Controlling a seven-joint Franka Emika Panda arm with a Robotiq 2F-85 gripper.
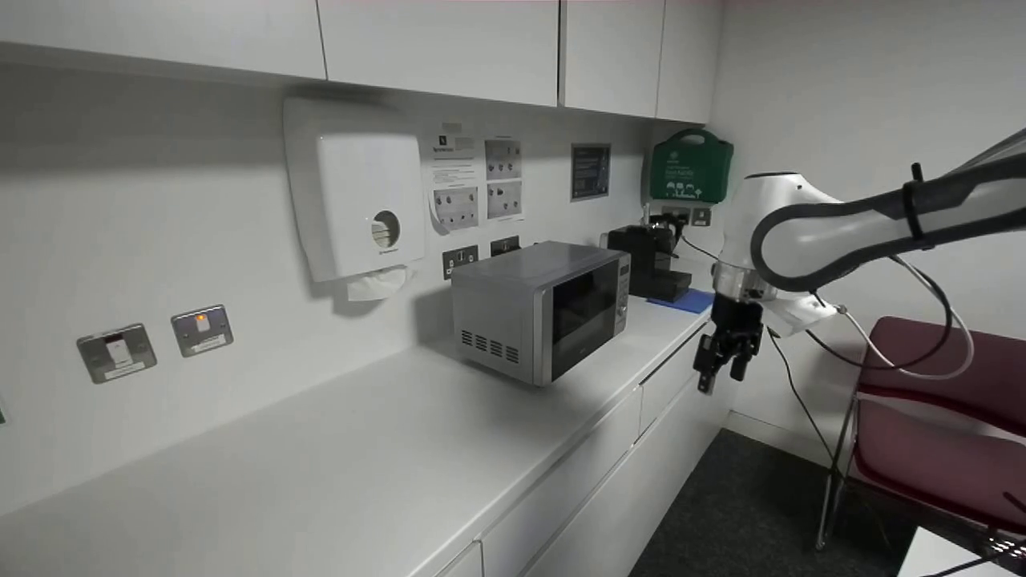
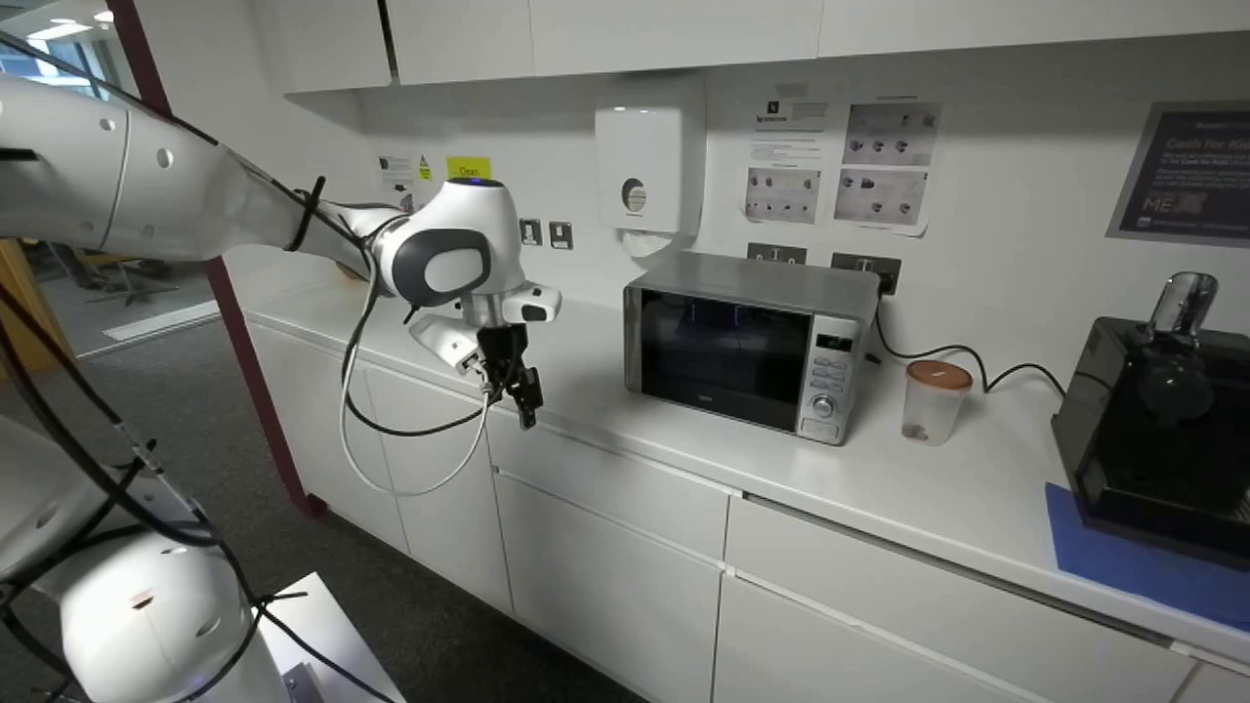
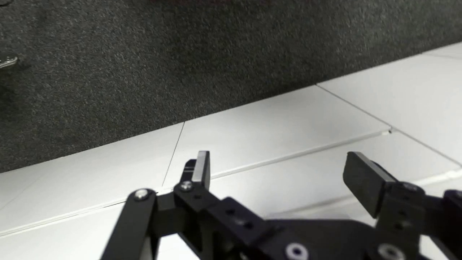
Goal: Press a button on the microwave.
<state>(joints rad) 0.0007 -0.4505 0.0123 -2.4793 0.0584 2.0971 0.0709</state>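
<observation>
Grey-silver casing marks the microwave (image 1: pixel 541 320), which in an exterior view stands on the white surface (image 1: pixel 337 473) near the wall (image 1: pixel 240 256), its dark window (image 1: pixel 585 308) facing out over the surface's front edge. The gripper (image 1: pixel 721 375) hangs beyond that edge, pointing down and well apart from the appliance. A towel dispenser (image 1: pixel 361 192) is fixed to the wall nearby; a green case (image 1: pixel 691 166) and a dark red chair (image 1: pixel 938 457) show toward the far end of the room.

In an exterior view the control panel (image 2: pixel 830 381) sits at the microwave's end nearer a lidded tub (image 2: pixel 933 405), with buttons (image 2: pixel 830 369) between a lit display (image 2: pixel 834 343) and a round dial (image 2: pixel 823 405). From this angle the gripper shows past the opposite end, so the step in hand is probably the approach: travel along the front first, square up to one button, then push gently, as the box could slide. The dial seems easy to catch by mistake.

The wrist view shows the fingers (image 3: pixel 365 180) spread wide with nothing between them, over white cabinet fronts (image 3: pixel 270 126) and dark carpet (image 3: pixel 162 65). Closing them before contact should give one firm tip for so small a target.
</observation>
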